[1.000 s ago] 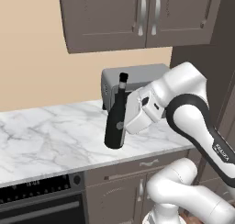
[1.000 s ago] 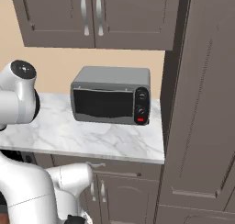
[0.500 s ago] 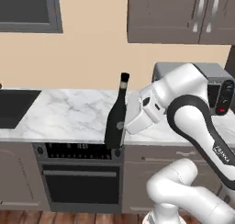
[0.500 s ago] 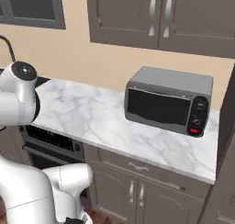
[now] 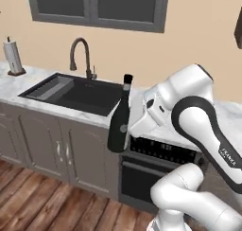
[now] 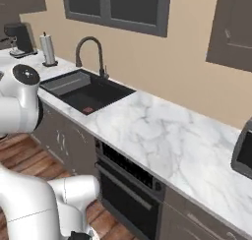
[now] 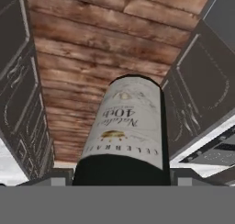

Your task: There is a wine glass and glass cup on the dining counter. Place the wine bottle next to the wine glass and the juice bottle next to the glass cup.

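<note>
My gripper (image 5: 132, 129) is shut on the wine bottle (image 5: 119, 126), a dark green-black bottle with a slim neck and dark cap, held upright and slightly tilted in the air in front of the oven. In the hand view the wine bottle (image 7: 126, 126) points down at the wooden floor, its pale label facing the camera, with the gripper (image 7: 118, 175) clamped on its upper body. The wine glass, glass cup, juice bottle and dining counter are out of view.
A marble worktop (image 6: 162, 135) runs along the wall with a black sink (image 5: 75, 90), a curved faucet (image 5: 81, 55) and a paper towel roll (image 5: 12, 57). An oven (image 5: 151, 171) sits under it, a toaster oven edge (image 6: 244, 150) at right. Wooden floor (image 5: 38, 201) lies below left.
The whole scene has slid right as the base moved: the toaster oven has left the left base view and the sink and faucet came in. The bottle stays in the gripper.
</note>
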